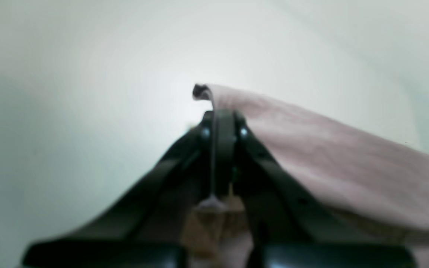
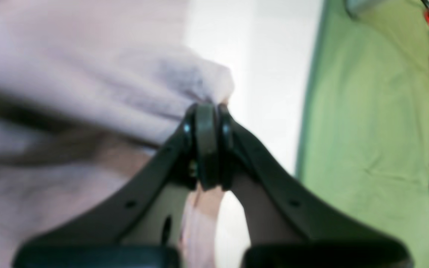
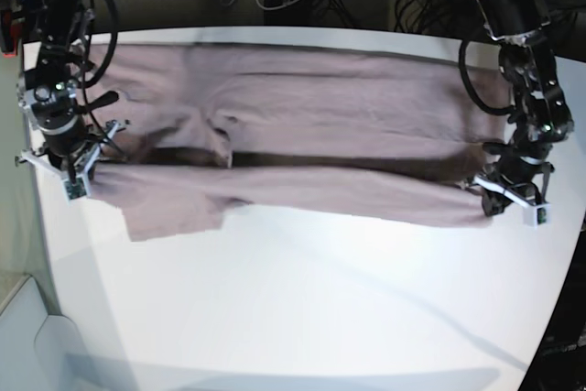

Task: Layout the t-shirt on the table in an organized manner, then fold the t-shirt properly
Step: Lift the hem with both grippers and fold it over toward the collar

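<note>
Left wrist view: left gripper (image 1: pixel 220 117) has its jaws pinched tight on an edge of the t-shirt (image 1: pixel 330 163); a curled bit of hem pokes out just past the tips and the cloth runs off to the right, over the white table (image 1: pixel 69 111). Risk: the bite looks thin, right at the hem, so a tug could pull it free and drop that end.

Right wrist view: right gripper (image 2: pixel 206 119) is likewise clamped on the t-shirt (image 2: pixel 88 85), fabric bunched just beyond and left of the tips, a strip hanging between the fingers. Blurry. Risk: the bunched wad may hide a folded-under layer, giving a crooked crease.

Base view: t-shirt (image 3: pixel 311 135) is stretched wide across the far half of the table (image 3: pixel 302 309), its near edge held between the right gripper (image 3: pixel 81 171) at scene left and the left gripper (image 3: pixel 508 191) at scene right. Sleeve flap droops near-left. Risk: uneven arm travel would skew the fold or drag the far layer; the sagging middle could wrinkle when laid down.
</note>
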`<state>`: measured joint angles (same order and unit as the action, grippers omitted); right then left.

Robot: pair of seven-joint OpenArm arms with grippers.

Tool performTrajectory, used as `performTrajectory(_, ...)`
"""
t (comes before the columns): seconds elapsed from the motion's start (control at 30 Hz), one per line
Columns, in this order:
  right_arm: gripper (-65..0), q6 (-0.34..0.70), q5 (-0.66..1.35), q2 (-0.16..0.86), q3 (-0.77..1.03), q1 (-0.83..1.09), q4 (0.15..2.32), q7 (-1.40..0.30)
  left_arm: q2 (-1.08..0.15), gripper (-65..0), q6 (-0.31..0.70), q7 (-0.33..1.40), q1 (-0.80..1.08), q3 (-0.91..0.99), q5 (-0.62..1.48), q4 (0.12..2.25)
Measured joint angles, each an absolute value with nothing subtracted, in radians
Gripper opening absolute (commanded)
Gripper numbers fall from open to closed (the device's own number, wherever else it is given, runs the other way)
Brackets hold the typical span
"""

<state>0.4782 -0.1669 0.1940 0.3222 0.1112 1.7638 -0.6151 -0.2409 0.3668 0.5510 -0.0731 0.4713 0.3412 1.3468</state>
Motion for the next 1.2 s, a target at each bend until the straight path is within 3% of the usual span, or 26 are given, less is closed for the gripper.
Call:
performTrajectory(0.23, -65.0, 0.710, -0.174, 0.127, 0.468, 0.136, 1.764, -0.616, -0.235, -65.0, 0.370, 0.595, -0.038, 0.537, 0.345, 1.407)
performTrajectory(0.67, -65.0, 0.707, -0.172, 0.046, 0.508, 0.284, 1.938, -0.610, -0.236, -65.0, 0.369, 0.646, 0.073, 0.617, 0.479, 1.493)
performTrajectory(1.2, -65.0, 0.707, -0.175, 0.000, 0.516, 0.352, 1.947, -0.617, -0.233, -65.0, 0.369, 0.654, 0.284, 0.617, 0.477, 1.627)
